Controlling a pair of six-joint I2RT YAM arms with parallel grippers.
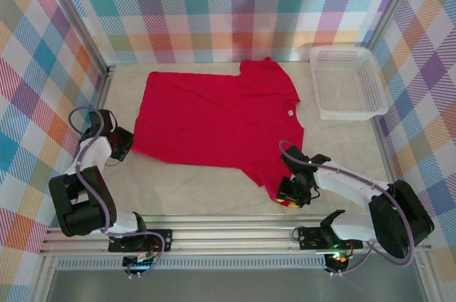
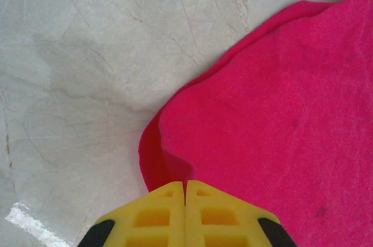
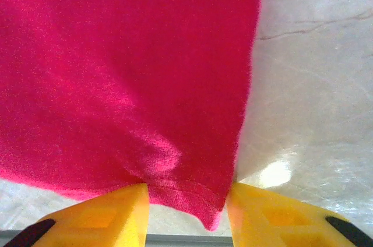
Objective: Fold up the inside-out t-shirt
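t-shirt (image 3: 128, 72) hem between right fingers (image 3: 111, 218), bare table (image 3: 315, 84)

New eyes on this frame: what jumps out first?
The red t-shirt, spread flat mid-table, dominates. The left hand is shut at its near-left corner, seemingly pinching the fabric, while the right hand stands open astride the near-right tip of the cloth. A white mesh basket sits at the far right, against loud plaid walls.
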